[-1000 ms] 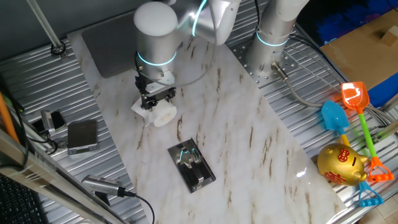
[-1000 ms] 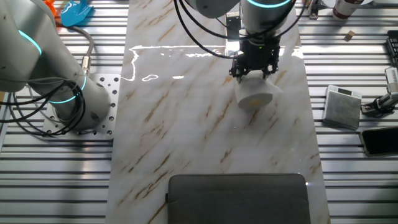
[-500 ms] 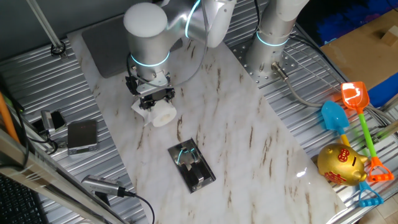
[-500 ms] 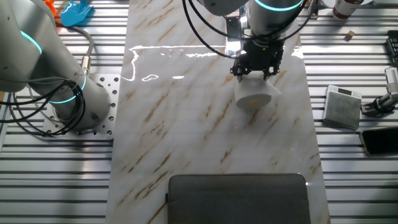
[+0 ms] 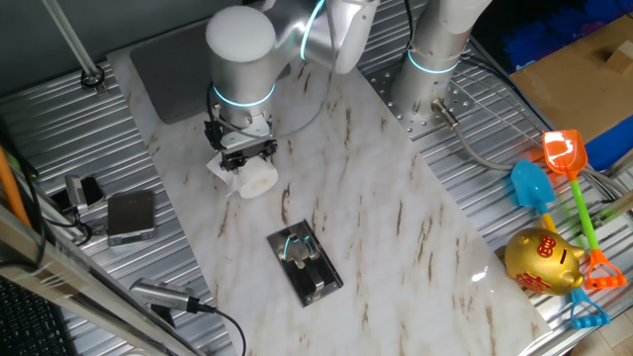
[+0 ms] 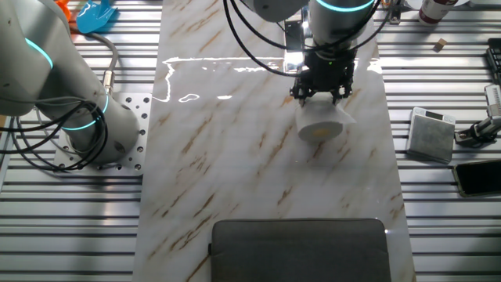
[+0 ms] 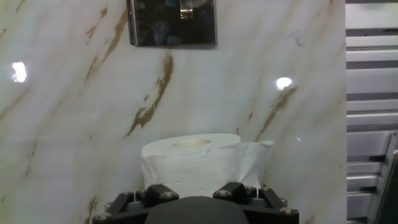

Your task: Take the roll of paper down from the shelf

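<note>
The white roll of paper [image 5: 255, 179] is held above the marble table, with a loose sheet hanging off one side. It also shows in the other fixed view [image 6: 322, 126] and close up in the hand view [image 7: 189, 163]. My gripper [image 5: 244, 154] holds the roll, also seen in the other fixed view [image 6: 322, 95]. Its fingers [image 7: 158, 193] stand apart at the roll's near edge and grip the paper between them. The shelf [image 5: 306, 262], a black holder with a shiny metal rim, lies flat and bare further along the table; its near edge shows in the hand view [image 7: 173, 25].
A large grey pad [image 5: 173, 74] lies at the table's end behind the arm. A small grey box [image 5: 131, 215], a phone and cables sit on the ribbed metal beside the roll. Toy shovels [image 5: 564, 163] and a gold piggy bank [image 5: 541, 260] are far off.
The wrist has shifted a little sideways and back over the roll. The roll has stayed almost in place in the gripper.
</note>
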Robot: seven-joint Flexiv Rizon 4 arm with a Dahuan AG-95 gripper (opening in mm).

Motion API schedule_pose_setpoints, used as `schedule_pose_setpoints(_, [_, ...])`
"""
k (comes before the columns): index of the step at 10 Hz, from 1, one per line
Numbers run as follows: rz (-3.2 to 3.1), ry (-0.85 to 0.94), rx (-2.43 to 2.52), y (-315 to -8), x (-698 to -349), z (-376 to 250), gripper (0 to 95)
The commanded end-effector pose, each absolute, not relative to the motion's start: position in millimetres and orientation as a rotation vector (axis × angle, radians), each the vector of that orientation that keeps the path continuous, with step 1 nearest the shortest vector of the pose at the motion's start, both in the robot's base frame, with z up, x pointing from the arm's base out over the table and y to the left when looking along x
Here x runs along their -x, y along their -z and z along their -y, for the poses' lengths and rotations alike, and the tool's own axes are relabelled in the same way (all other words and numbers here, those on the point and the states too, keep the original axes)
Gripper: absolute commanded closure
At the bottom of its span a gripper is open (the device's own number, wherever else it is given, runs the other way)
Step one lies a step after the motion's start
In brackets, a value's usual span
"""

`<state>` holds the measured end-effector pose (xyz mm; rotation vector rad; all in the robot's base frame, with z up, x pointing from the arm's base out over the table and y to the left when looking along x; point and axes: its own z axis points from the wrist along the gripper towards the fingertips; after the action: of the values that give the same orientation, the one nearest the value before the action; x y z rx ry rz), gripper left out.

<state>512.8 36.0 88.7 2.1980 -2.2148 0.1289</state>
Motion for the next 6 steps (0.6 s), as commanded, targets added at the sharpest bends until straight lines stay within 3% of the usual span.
schedule_pose_setpoints(1, [2.233, -0.118, -2.194, -81.5, -515.1, -31.0, 95.0])
schedule_pose_setpoints(6, [2.222, -0.112, -2.21, -75.0, -521.5, -25.5, 95.0])
